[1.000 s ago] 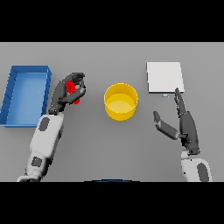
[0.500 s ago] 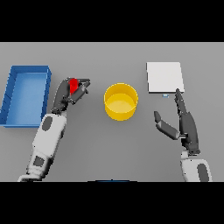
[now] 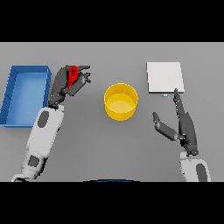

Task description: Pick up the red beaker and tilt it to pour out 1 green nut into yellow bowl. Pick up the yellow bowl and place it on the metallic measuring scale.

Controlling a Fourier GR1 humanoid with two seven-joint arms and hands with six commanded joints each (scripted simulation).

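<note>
Red beaker sits clamped in the left robot hand, between the blue tray and the yellow bowl. Grey surface lies open round the bowl. Right robot hand hovers with fingers straight and spread, just below the metallic scale's near edge.

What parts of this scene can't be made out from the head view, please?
- Red beaker: mostly covered by the left hand curled round it; its shape and tilt are unclear.
- Green nut: none shows, neither in the beaker nor in the yellow bowl; too small or hidden.
- Metallic scale: the small mark at its near edge is too small to read, beside the right hand.
</note>
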